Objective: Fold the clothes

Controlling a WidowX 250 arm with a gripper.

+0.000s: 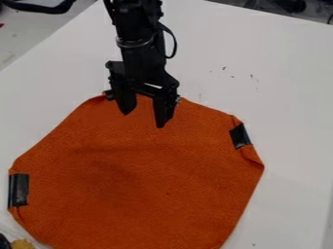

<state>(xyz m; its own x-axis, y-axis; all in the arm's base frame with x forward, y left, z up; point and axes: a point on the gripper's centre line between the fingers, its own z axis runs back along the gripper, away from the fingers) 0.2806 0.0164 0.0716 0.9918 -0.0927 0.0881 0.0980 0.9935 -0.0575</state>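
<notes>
An orange cloth (143, 180) lies spread on the white table, roughly many-sided in outline with its corners turned in. One black tape patch (240, 136) is on its right edge and another black patch (19, 189) on its left edge. The gripper (143, 120) hangs over the cloth's top edge, pointing down, its two fingers apart with orange cloth visible between and behind them. Whether the fingertips touch the cloth I cannot tell. Part of the cloth's top edge is hidden behind the gripper.
The white table (260, 63) extends around the cloth, with small dark marks at the upper right. A yellowish object (22, 244) and a dark one sit at the lower left corner. Black cable and dark items are beyond the table's far edge.
</notes>
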